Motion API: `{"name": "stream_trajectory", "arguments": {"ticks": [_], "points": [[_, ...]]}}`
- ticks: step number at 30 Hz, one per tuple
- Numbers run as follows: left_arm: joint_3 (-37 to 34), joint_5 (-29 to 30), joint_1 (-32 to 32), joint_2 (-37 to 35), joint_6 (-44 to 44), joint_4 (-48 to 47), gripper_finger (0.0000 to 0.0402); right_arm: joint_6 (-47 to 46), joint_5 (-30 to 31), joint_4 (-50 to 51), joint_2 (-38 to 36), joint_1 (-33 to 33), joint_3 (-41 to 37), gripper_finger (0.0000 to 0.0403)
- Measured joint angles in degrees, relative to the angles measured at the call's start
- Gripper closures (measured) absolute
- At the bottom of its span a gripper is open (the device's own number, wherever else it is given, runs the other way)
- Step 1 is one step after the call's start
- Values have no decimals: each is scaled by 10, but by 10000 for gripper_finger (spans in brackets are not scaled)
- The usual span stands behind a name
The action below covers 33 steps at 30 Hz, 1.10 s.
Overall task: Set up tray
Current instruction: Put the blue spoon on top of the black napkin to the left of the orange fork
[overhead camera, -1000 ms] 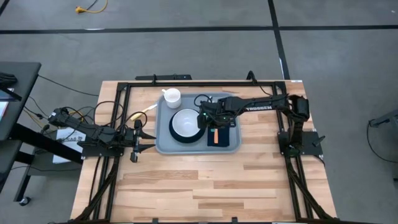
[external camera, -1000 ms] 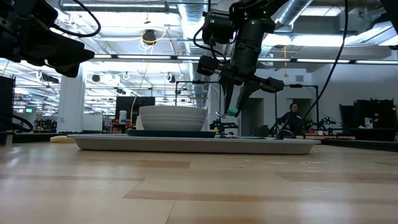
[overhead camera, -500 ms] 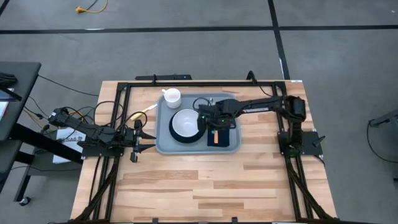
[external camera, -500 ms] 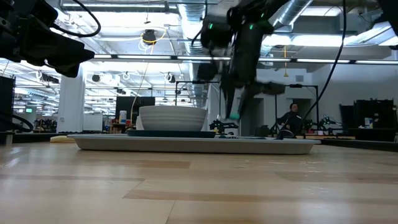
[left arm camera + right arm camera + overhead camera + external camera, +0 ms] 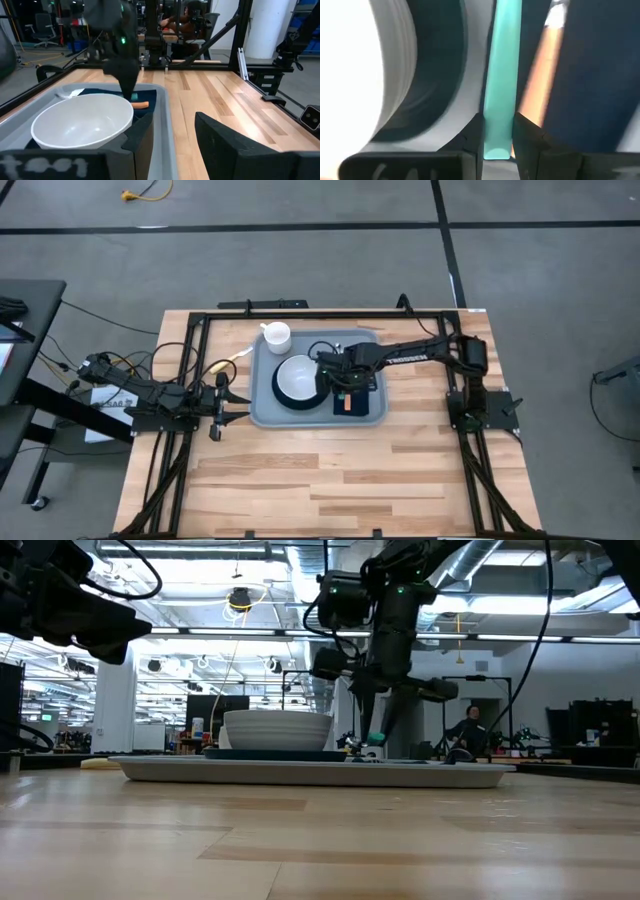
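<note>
From above, the tray (image 5: 300,416) sits near the back middle of the table (image 5: 330,480), and the right gripper (image 5: 334,376) hangs over its middle. A white bowl (image 5: 297,378) on a dark plate is just beside that gripper, with a dark cloth (image 5: 360,402) carrying an orange-handled utensil (image 5: 347,401) on its other side. A white mug (image 5: 276,335) stands in the tray's back corner. The left gripper (image 5: 222,409) waits just off the tray's edge, fingers spread with nothing between them.

Low down, the right gripper (image 5: 373,730) points down with a teal tip at its end, just above the tray (image 5: 310,772), next to the bowl (image 5: 277,728).

Left wrist cam: bowl (image 5: 82,121) right ahead of the fingers, the right arm behind it.

Right wrist cam: fingers clamped on a teal handle (image 5: 500,75), plate rim beside it, orange handle (image 5: 543,80) on the other side.
</note>
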<state>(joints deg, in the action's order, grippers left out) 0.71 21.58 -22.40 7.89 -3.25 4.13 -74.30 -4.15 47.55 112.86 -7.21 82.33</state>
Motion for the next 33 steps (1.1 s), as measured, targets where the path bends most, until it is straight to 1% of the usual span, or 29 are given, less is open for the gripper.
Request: {"name": "stream_trajectory", "arguments": {"ticks": [3, 6, 7, 10, 18, 25, 33], "points": [[0, 1, 0, 0, 0, 0, 267, -8, -10, 7, 15, 5, -3, 343], [0, 0, 0, 0, 0, 0, 267, -14, -20, -21, 28, 6, 1, 343], [0, 1, 0, 0, 0, 0, 267, -16, -20, -6, 28, 6, -1, 343], [0, -1, 0, 0, 0, 0, 267, -17, -20, -21, 28, 3, 0, 343], [0, 0, 0, 4, 0, 0, 267, -24, -20, -14, 26, 4, 0, 337], [0, 0, 0, 4, 0, 0, 267, -60, -5, -13, 26, 7, 0, 336], [0, 0, 0, 4, 0, 0, 267, -68, -20, -14, 26, 10, 0, 335]]}}
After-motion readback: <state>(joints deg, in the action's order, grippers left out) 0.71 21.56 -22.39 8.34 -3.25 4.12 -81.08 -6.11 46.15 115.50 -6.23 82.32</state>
